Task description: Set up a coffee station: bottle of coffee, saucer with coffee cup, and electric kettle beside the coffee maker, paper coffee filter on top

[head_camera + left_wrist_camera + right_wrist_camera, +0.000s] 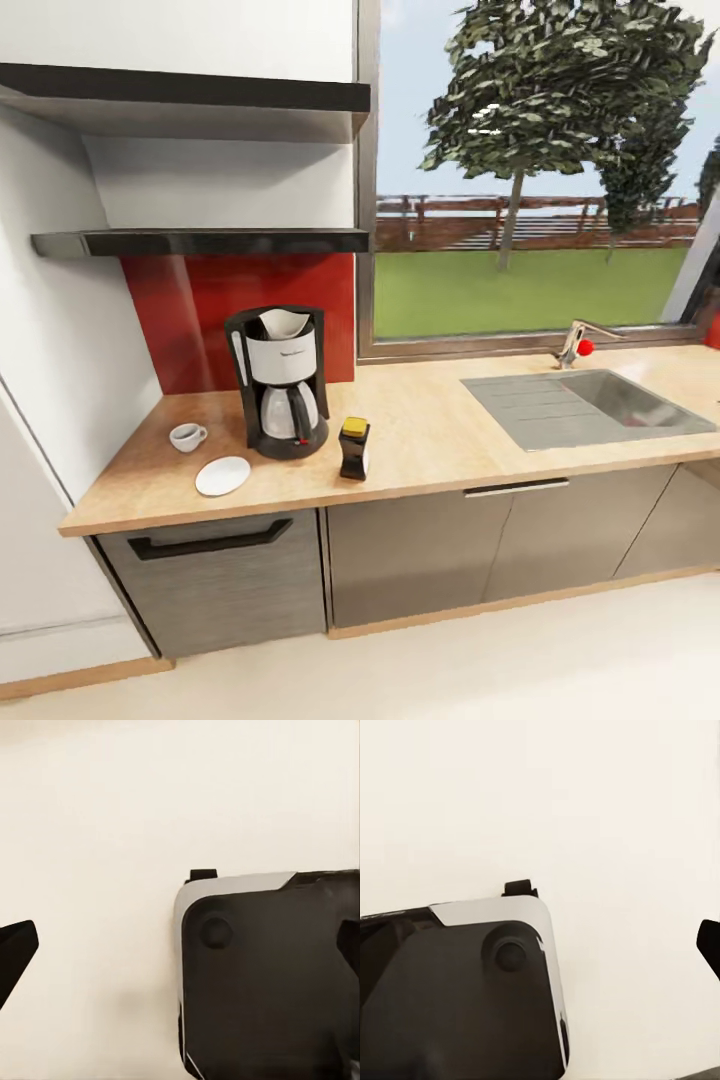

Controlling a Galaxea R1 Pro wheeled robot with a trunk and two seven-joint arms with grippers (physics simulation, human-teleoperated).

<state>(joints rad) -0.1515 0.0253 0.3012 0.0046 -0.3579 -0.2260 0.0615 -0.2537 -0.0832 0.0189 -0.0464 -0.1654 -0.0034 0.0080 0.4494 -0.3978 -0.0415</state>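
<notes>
In the left wrist view, one dark finger [15, 949] pokes in at one edge and another at the far edge, so the left gripper [180, 949] has its fingers wide apart and holds nothing. In the right wrist view, two dark fingers show, one at each edge, so that gripper is wide open too. Both cameras look down at the pale floor [607, 810] and the robot's dark base [270, 982]. On the wooden countertop [440, 440] stands the coffee maker [282, 385] with a paper filter [280, 323] on top. The coffee bottle [353, 448] stands just beside it. The cup [187, 436] sits near the saucer [222, 475], not on it.
</notes>
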